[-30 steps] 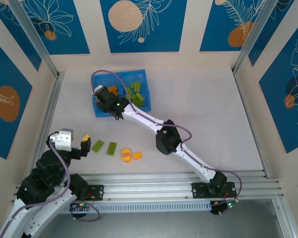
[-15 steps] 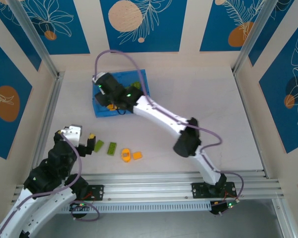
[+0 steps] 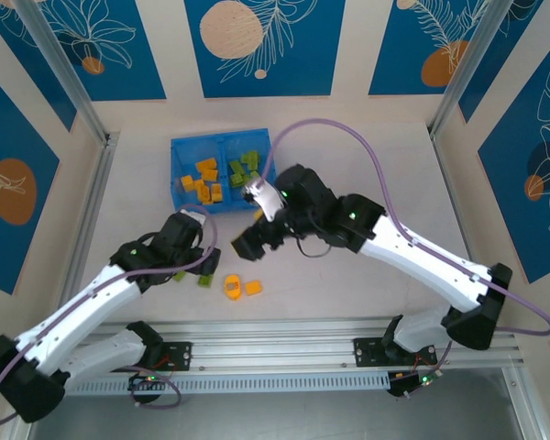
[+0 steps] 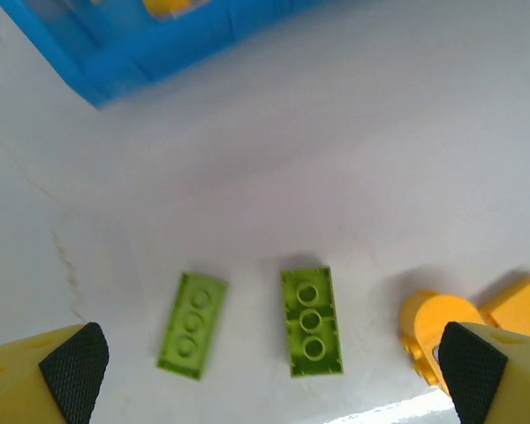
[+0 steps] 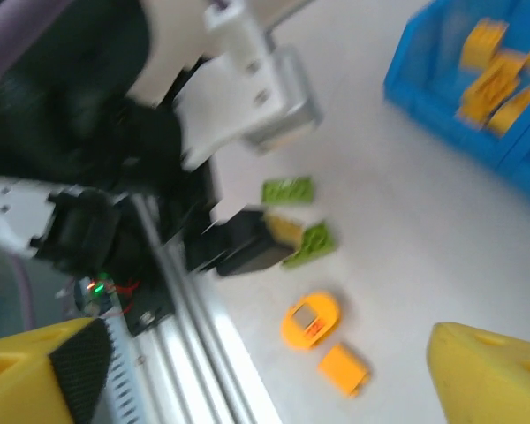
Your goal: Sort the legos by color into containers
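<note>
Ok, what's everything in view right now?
tray: one, blue, two compartments, far left part of the table
orange bricks: several, too clumped to count, left compartment
green bricks: several, lime, right compartment
loose green bricks: two, lime, flat on the table, side by side and apart
round orange piece: one, on the table right of the green pair
loose orange brick: one, next to the round piece
table: one, white
left gripper: open, over the loose green pair
right gripper: open, empty, above the table
</note>
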Controlling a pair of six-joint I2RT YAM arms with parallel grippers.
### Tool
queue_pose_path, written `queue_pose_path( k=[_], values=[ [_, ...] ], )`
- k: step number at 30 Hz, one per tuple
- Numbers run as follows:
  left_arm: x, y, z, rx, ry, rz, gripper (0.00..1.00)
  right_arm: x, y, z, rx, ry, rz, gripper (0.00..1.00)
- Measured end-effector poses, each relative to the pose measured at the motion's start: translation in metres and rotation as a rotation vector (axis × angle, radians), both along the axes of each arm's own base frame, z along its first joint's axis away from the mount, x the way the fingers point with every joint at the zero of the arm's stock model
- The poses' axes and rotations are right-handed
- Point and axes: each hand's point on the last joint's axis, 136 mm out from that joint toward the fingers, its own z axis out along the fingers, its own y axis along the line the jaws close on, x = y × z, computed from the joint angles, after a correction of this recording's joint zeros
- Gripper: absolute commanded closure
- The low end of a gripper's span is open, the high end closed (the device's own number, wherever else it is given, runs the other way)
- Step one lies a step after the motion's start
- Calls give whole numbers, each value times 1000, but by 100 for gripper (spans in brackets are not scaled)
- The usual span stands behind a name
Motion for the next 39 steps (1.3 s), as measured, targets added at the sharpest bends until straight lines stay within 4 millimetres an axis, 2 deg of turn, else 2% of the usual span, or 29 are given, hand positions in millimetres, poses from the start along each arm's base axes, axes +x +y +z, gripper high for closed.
queue_pose_path(
  k=[4,10,12,15,23,28,31,33,35,39],
  values=[
    [-9,-7,-40,2,165,42,8,-25,-20,-40,-13,106,7,0],
    [-22,-6,-89,45,323,104,18,-40,-29,-90,-62,255,-20,0],
    [-23,-7,-99,44,346,114,20,-45,-27,-96,-55,291,-23,0],
    [-25,-11,-113,28,377,120,29,-48,-22,-97,-30,327,-31,1],
    [-22,-17,-134,3,398,141,69,-56,-5,-85,37,347,-23,0],
    [-20,-17,-132,-7,382,143,81,-55,-1,-86,30,346,-35,1],
    [-20,-16,-127,-14,365,142,83,-53,0,-82,41,340,-43,1],
    [-20,-16,-117,-31,343,140,84,-52,0,-81,43,338,-54,1],
    [-17,-18,-97,-62,307,134,84,-49,-1,-81,42,337,-72,0],
    [8,-38,-27,-198,148,106,82,-41,-6,-74,58,302,-127,1]
  ],
)
